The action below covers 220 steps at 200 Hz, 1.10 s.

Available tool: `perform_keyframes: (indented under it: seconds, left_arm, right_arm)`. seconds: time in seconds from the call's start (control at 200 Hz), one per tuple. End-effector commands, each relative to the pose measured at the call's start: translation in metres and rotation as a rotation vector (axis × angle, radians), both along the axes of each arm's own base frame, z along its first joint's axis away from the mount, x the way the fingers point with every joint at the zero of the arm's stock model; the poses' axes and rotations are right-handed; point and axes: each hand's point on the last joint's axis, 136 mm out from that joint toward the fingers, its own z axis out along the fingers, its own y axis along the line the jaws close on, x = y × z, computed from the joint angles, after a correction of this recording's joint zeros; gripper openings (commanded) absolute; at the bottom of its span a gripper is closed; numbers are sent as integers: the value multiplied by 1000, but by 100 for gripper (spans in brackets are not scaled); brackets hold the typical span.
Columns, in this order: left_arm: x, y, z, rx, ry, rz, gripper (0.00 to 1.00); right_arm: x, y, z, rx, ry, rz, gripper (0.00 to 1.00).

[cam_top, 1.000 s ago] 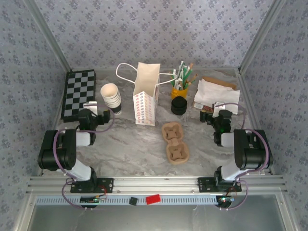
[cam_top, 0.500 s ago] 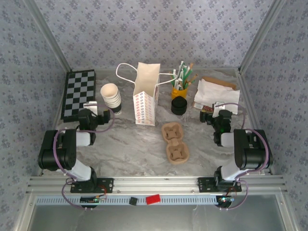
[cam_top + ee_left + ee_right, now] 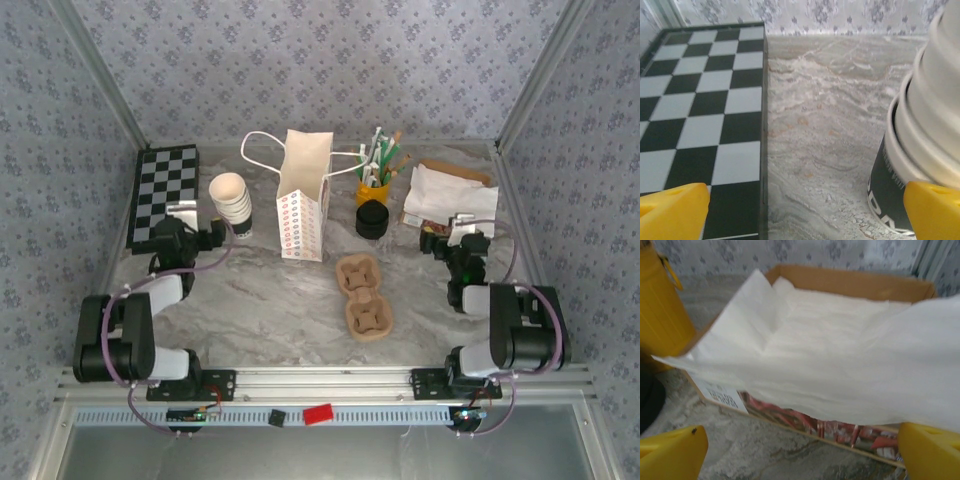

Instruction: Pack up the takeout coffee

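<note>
top external: approach step, left gripper and right gripper jaws wide, empty; next, grasp the small dark, seemingly black-lidded paper cup.

- The board lies far left; the cup stack stands just right of it.
- The bag stands mid-table, right of the cup stack.
- The takeout coffee sits before the stick pot.
- The napkin box lies far right.
- The carrier tray lies before the takeout coffee.

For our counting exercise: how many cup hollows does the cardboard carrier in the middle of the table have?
2. The far hollow sits close to the white paper bag; the near hollow is at the other end of the carrier. None seems hidden.
</note>
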Motion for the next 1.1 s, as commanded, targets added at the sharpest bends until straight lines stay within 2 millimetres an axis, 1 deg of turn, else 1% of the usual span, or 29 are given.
perform_keyframes:
  seconds: [0.0,0.105,0.13,0.155,0.205,0.235,0.275,0.325,0.36,0.405,0.44,0.495,0.535,0.57,0.615,0.66,0.675,0.725,0.75,0.82,0.88,1.01,1.094]
  left_arm:
    - [-13,10,12,-2,-11,54,100]
    - [-22,15,30,-17,-37,90,100]
    - [-24,16,33,-24,-37,101,100]
    - [-26,18,35,-28,-35,114,100]
    - [-30,23,38,-45,-25,152,100]
    - [-32,27,40,-58,-16,179,100]
    - [-35,31,44,-84,-19,203,100]
    - [-37,33,49,-124,-30,228,100]
    - [-39,35,54,-158,-41,250,100]
    - [-41,42,59,-248,-42,312,100]
    - [-45,51,61,-337,-35,391,100]
    - [-54,62,58,-445,13,498,100]
    - [-55,62,60,-496,19,514,100]
    - [-56,60,61,-531,27,509,100]
    - [-55,52,69,-557,38,464,100]
    - [-59,49,76,-565,61,452,100]
    - [-60,48,79,-568,62,451,100]
    - [-65,43,86,-569,85,428,100]
    - [-67,39,93,-572,84,406,100]
    - [-72,33,104,-580,103,376,100]
    - [-75,24,112,-590,140,333,97]
    - [-74,2,118,-612,273,239,90]
    - [-75,-11,119,-604,352,183,87]
  right_arm:
    - [-3,-9,20,13,-35,-50,99]
    - [-8,-15,42,51,-56,-92,99]
    - [-9,-17,50,65,-67,-109,99]
    - [-10,-19,55,81,-60,-120,99]
    - [-12,-21,60,143,-34,-149,99]
    - [-12,-23,67,193,-25,-172,100]
    - [-17,-26,71,256,6,-209,99]
    - [-22,-21,78,294,23,-185,99]
    - [-24,-22,81,319,12,-198,100]
    - [-29,-20,77,381,14,-205,99]
    - [-33,-23,77,417,12,-225,99]
    - [-37,-24,75,450,38,-239,100]
    - [-38,-26,76,457,60,-258,99]
    - [-38,-20,76,464,94,-239,99]
    - [-37,-11,74,470,137,-210,99]
    - [-39,-1,72,457,190,-194,99]
    - [-40,2,70,447,213,-190,99]
    - [-41,16,71,408,264,-160,99]
    - [-43,22,72,383,287,-154,99]
    - [-46,46,71,317,360,-99,100]
    - [-50,61,70,266,422,-78,99]
    - [-59,92,70,197,521,-16,99]
    - [-63,111,75,182,549,31,99]
